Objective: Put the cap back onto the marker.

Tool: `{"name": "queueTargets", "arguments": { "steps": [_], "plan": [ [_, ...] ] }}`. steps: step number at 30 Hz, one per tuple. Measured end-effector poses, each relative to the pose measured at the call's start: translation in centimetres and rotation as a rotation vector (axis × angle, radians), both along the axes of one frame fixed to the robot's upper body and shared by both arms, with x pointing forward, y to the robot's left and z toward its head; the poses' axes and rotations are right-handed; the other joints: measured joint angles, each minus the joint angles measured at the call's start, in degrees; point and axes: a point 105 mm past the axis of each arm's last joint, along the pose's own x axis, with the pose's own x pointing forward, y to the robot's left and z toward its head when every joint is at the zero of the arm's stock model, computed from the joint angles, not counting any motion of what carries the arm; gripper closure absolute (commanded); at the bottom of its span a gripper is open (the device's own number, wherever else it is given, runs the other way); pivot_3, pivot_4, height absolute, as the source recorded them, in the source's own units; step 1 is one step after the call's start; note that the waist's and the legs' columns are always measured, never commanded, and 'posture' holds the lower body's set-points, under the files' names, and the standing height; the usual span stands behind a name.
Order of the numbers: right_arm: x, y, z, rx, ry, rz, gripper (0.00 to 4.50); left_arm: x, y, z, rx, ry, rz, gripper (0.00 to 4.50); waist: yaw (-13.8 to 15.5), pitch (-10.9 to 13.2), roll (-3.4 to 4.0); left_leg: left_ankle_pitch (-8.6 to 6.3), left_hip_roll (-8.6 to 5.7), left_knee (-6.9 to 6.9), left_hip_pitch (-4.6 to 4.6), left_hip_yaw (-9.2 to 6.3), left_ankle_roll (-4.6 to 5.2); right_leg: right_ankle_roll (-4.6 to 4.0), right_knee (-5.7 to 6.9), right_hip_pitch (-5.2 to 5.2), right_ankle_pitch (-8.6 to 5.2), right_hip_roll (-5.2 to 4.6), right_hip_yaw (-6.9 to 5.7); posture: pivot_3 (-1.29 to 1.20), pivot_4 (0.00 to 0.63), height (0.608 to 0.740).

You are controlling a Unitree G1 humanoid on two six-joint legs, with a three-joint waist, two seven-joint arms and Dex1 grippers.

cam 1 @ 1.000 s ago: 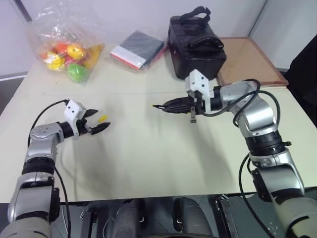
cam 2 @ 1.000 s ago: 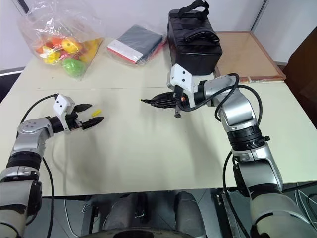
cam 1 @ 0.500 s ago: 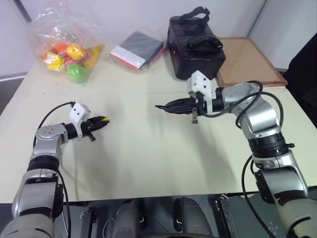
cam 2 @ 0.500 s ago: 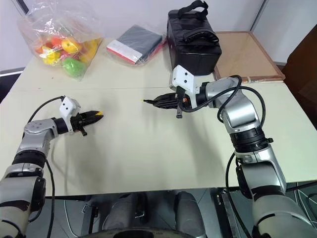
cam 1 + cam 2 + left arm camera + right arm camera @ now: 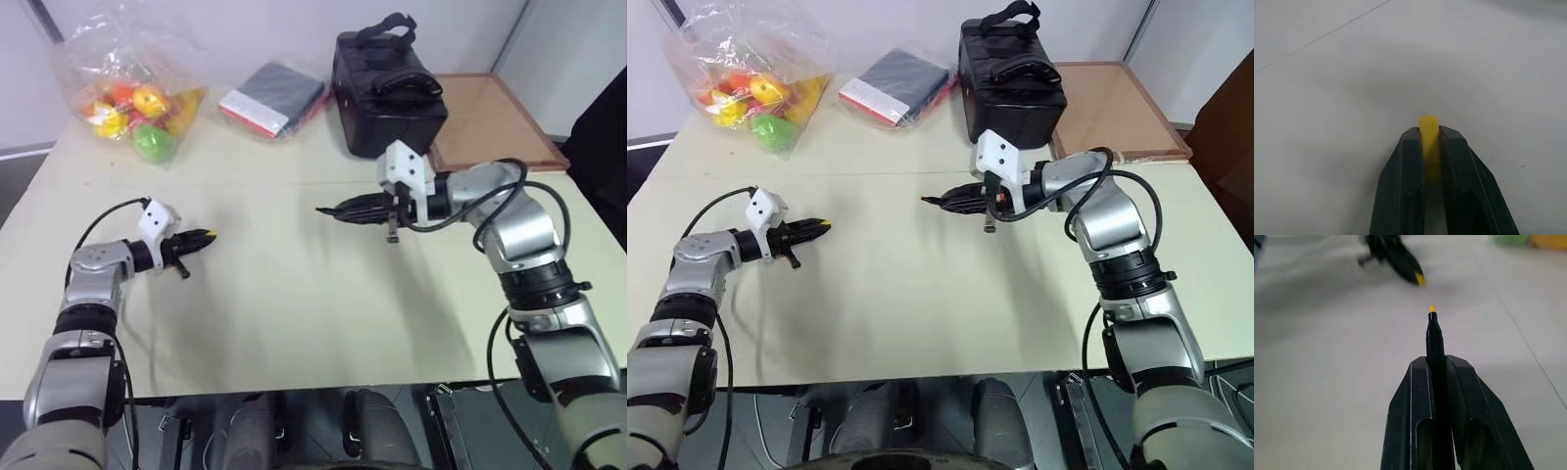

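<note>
At centre left we see our left gripper [image 5: 203, 237] pinching the tiny yellow plastic cap [image 5: 1429, 128], at centre right our right gripper [image 5: 333, 211] clamping the slim black marker [image 5: 1434, 345], tips well apart.

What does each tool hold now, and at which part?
The left tool is shut on the cap, whose end sticks out. The right tool is shut on the marker along its body, tip free.

Counted on table [image 5: 294, 294]: 1 marker [image 5: 1434, 340], 1 yellow cap [image 5: 1429, 129], 2 grippers, left gripper [image 5: 201, 238] and right gripper [image 5: 343, 211]. Further back: 1 black bag [image 5: 387, 93], 1 clear bag of toys [image 5: 132, 83], 1 wrapped dark flat pack [image 5: 274, 98], 1 corkboard [image 5: 495, 122].
</note>
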Motion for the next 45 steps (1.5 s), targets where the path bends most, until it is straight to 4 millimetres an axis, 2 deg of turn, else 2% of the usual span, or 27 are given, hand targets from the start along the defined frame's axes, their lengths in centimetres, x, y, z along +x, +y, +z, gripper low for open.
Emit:
{"name": "queueTargets", "arguments": {
  "steps": [2,5,8,11,12,17,23,31,45],
  "plan": [
    [0.5,-0.5,0.3,-0.038,-0.023,0.006,4.5,0.3,-1.6,2.7,0.032,-0.059,-0.095,4.48,-0.08,0.01,0.0,0.02,0.0,0.02,-0.02,0.01,-0.04,0.0,0.0,-0.02,0.0,0.0,0.0,0.0,0.15,0.74],
    [1.0,-0.6,1.8,-0.068,-0.09,0.032,4.5,0.2,-4.4,6.8,0.086,-0.151,-0.249,4.48,-0.26,0.01,0.0,0.14,0.0,-0.01,0.0,0.03,-0.23,0.0,-0.01,-0.01,0.0,0.03,0.01,0.0,0.15,0.74],
    [1.4,-1.0,2.5,-0.092,-0.122,0.041,4.5,-0.3,-6.4,8.5,0.123,-0.185,-0.354,4.48,-0.51,0.01,0.01,0.15,0.01,-0.03,0.03,0.06,-0.24,0.01,-0.03,-0.02,-0.01,0.05,0.03,0.0,0.15,0.74],
    [1.6,-1.2,2.5,-0.103,-0.126,0.047,4.5,-0.4,-7.7,8.6,0.133,-0.176,-0.412,4.48,-0.42,0.01,0.02,0.16,0.02,-0.03,0.02,0.06,-0.25,0.02,-0.02,-0.02,-0.01,0.06,0.03,0.0,0.15,0.74],
    [1.5,-1.0,2.6,-0.106,-0.128,0.056,4.5,-0.3,-8.7,8.8,0.12,-0.184,-0.44,4.48,-0.32,0.02,0.02,0.16,0.02,0.0,0.0,0.06,-0.25,0.02,-0.02,-0.02,-0.01,0.05,0.03,0.0,0.15,0.74],
    [0.8,0.3,3.3,-0.107,-0.171,0.105,4.5,-0.1,-11.1,9.0,0.104,-0.209,-0.508,4.48,-0.2,0.02,0.01,0.16,0.02,0.05,0.0,0.05,-0.24,0.02,-0.02,-0.01,-0.01,0.05,0.03,0.0,0.15,0.74],
    [0.6,1.2,3.4,-0.087,-0.174,0.112,4.5,-0.2,-12.9,8.3,0.074,-0.198,-0.559,4.48,-0.22,0.02,0.01,0.16,0.02,0.06,-0.01,0.03,-0.24,0.02,-0.01,-0.01,-0.01,0.05,0.03,0.0,0.15,0.74],
    [0.5,1.7,3.4,-0.077,-0.176,0.117,4.5,-0.2,-13.8,8.6,0.067,-0.222,-0.58,4.48,-0.18,0.02,0.01,0.16,0.02,0.08,-0.02,0.01,-0.24,0.02,-0.01,0.0,-0.01,0.05,0.03,0.0,0.15,0.74],
    [0.8,2.2,3.0,-0.054,-0.158,0.118,4.5,-0.7,-14.3,9.7,0.077,-0.252,-0.595,4.48,-0.21,0.02,0.01,0.15,0.02,0.09,-0.02,0.01,-0.24,0.02,0.0,0.0,-0.01,0.05,0.03,0.0,0.15,0.74]
  ]
}}
